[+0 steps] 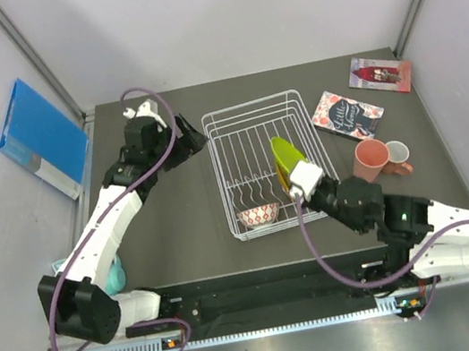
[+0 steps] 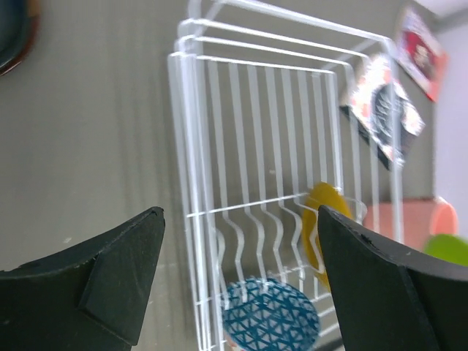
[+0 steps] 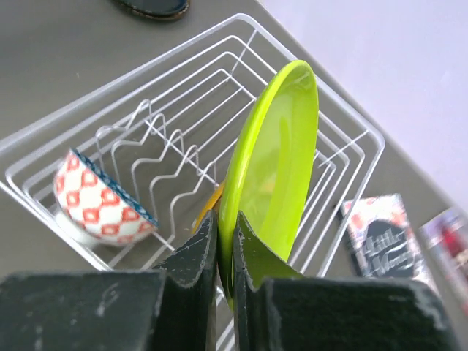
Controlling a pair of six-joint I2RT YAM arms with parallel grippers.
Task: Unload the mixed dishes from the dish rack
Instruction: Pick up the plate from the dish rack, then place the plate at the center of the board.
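Note:
The white wire dish rack (image 1: 217, 165) stands mid-table. My right gripper (image 1: 296, 185) is shut on the rim of a lime-green plate (image 1: 287, 161) held upright over the rack's right side; the wrist view shows the fingers clamping the plate (image 3: 274, 153). An amber plate (image 2: 322, 219) stands in the slots behind it, mostly hidden. A small patterned bowl (image 1: 260, 216) lies at the rack's near end. My left gripper (image 1: 194, 134) is open and empty just left of the rack's far corner. A pink cup (image 1: 370, 159) and a small white mug (image 1: 398, 152) stand right of the rack.
A blue folder (image 1: 41, 137) leans on the left wall. Two printed booklets (image 1: 347, 115) (image 1: 378, 73) lie at the back right. A dark plate (image 3: 150, 6) lies on the table left of the rack. A teal object (image 1: 116, 274) sits by the left arm's base.

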